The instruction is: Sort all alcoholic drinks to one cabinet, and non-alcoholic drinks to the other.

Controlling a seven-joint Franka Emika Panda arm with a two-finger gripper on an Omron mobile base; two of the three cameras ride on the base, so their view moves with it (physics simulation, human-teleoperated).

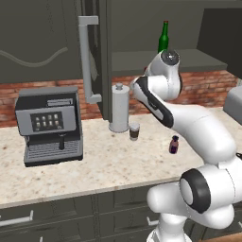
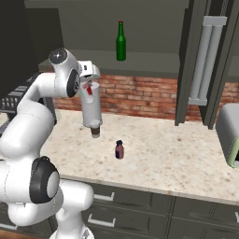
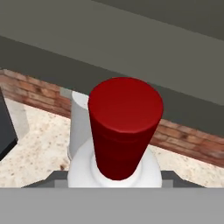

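The gripper point(image 2: 89, 88) is grasping the white bottle point(image 2: 91, 106) just below its red cap point(image 3: 124, 127), carrying it in the air above the counter point(image 2: 158, 144); in the hand view that broad, blunt cap is sitting dead centre on a rounded white shoulder. By my judgement the sort is running at about a quarter done: the slim dark-green bottle point(image 2: 121, 42) is already standing upright on the shelf of the open cabinet point(image 2: 154, 63), at roughly 1 o'clock from the gripper in the right base view, so the white bottle is probably heading there too. The two non-alcoholic drinks are waiting on the counter: the brown-sleeved coffee cup point(image 1: 134, 131) just beside the grey canister point(image 1: 119, 108), and the tiny purple bottle point(image 2: 119, 150) at about 5 o'clock from the held bottle. The pale bar handle point(image 2: 205, 60) of the door is hanging well off at 3 o'clock.
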